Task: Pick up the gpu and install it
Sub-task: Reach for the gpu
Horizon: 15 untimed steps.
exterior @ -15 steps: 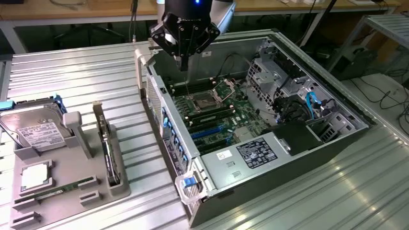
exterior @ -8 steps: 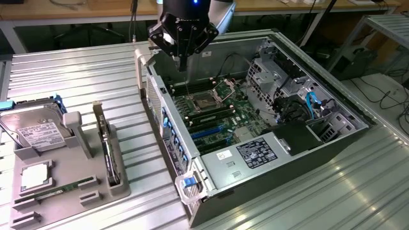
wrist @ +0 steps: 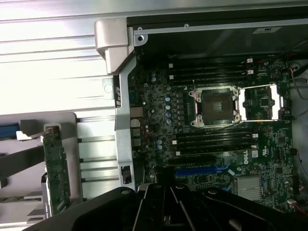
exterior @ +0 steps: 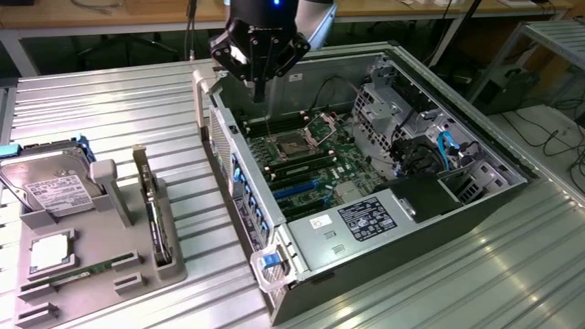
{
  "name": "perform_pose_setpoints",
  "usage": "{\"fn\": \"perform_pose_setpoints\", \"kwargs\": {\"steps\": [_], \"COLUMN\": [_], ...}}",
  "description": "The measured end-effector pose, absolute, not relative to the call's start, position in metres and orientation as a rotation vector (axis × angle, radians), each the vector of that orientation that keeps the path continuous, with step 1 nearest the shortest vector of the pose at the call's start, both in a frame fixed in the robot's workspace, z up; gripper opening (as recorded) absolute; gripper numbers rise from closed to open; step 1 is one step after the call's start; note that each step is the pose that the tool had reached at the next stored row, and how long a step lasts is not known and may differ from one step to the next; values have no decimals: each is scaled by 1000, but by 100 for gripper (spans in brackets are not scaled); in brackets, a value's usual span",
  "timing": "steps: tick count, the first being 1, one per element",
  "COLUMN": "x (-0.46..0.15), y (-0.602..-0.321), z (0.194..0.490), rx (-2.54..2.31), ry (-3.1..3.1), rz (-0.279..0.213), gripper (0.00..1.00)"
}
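My hand (exterior: 259,90), pressed together and empty, hangs over the case (exterior: 412,274); gpu (exterior: 158,226) stands beside the case, likely light, stiff, fragile, best pinched by its top edge.

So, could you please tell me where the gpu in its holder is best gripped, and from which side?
Probably its upper long edge, mid-length, from straight above. The gpu stands on edge in a slot of the grey holder: the lower edge is buried, the top edge is exposed, and the silver bracket blocks one end.
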<state>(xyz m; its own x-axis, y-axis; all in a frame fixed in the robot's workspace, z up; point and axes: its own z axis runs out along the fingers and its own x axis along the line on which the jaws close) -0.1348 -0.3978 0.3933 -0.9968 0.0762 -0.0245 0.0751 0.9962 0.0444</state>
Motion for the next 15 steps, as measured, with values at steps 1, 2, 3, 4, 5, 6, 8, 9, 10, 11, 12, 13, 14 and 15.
{"fn": "perform_pose_setpoints", "kwargs": {"steps": [1,2,3,4,5,6,8,9,10,11,12,13,14,15], "x": [-135,-136,-136,-136,-137,-137,-138,-138,-138,-139,-139,-139,-140,-140], "y": [-398,-398,-398,-398,-398,-398,-398,-398,-398,-398,-398,-398,-398,-398], "z": [393,393,393,393,393,393,393,393,393,393,393,393,393,393], "rx": [118,118,118,118,118,118,118,118,118,118,118,118,118,118], "ry": [3112,3112,3113,3113,3113,3112,3112,3113,3113,3112,3113,3112,3113,3112], "rz": [68,68,68,68,68,68,68,68,68,68,68,68,68,68], "gripper": [11,11,11,11,11,11,11,11,11,11,11,11,11,11]}}
